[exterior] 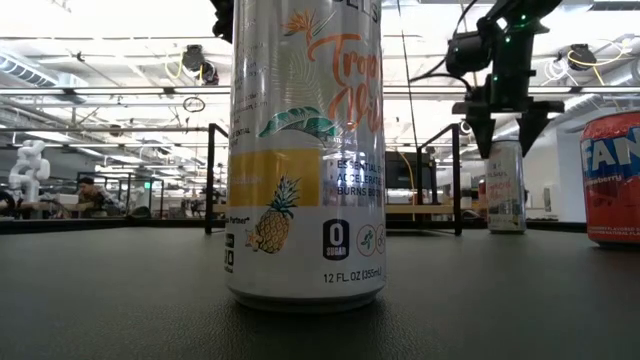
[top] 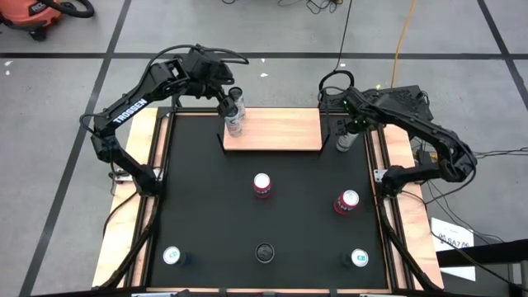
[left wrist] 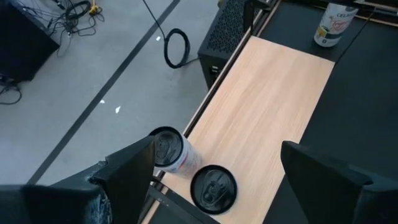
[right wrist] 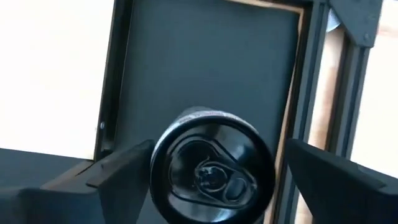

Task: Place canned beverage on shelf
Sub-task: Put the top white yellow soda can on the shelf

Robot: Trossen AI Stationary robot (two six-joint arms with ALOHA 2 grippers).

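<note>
- In the low view a tall white can [exterior: 306, 150] stands very close to the camera; its top is cut off and it hides the middle of the shelf [top: 276, 130] behind it.
- The writing on this can is partly readable: "0 SUGAR", "12 FL OZ (355mL)", with a pineapple drawing on a yellow band.
- The shelf is a smooth light-wood board with thin black metal uprights, at the far side of the black surface [top: 206, 214].
- Two cans [top: 235, 115] stand at the left end of the shelf; their labels cannot be read.
- The left gripper [top: 228, 101] hangs above these two cans with fingers open, holding nothing.
- The right gripper [top: 351, 125] is above a silver can [top: 344, 142] just beside the right end of the shelf, on the surface; fingers open on both sides of the dark lid, not gripping.
- A red can [exterior: 613, 178] at the right is cut off; only "FAN" shows.
</note>
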